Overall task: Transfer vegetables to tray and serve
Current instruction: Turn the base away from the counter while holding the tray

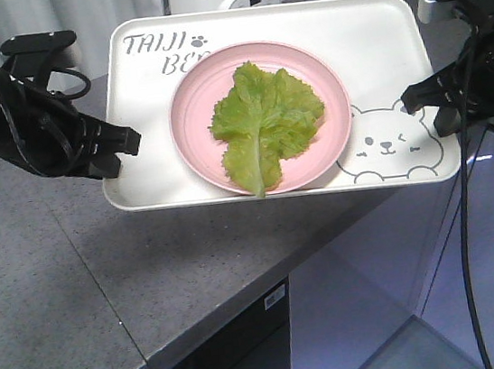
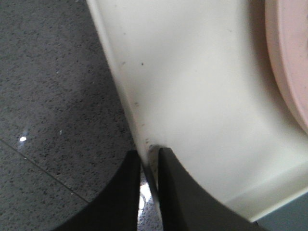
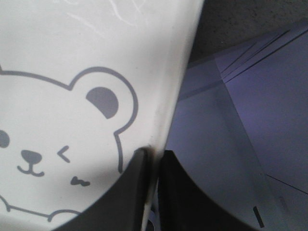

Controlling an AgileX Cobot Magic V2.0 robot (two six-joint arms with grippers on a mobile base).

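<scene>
Pinching opposite rims, the left claw [image 1: 124,151] and right claw [image 1: 421,111] each clench the tray [image 1: 373,31], likely to carry it level. The lettuce leaf [image 1: 266,118] lies on the pink plate [image 1: 196,109] mid-tray, which juts past the tabletop [image 1: 61,291] edge.

The front view looks down on the whole cream rectangular plastic tray [image 1: 364,33]; both wrist views sit close against its opposite side edges.

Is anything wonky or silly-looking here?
Two things. The lettuce leaf has its stem poking over the pink plate's front rim instead of lying inside. And the tray's bear corner sticks out past the counter edge with nothing under it, while jaws pinch both side rims.
</scene>
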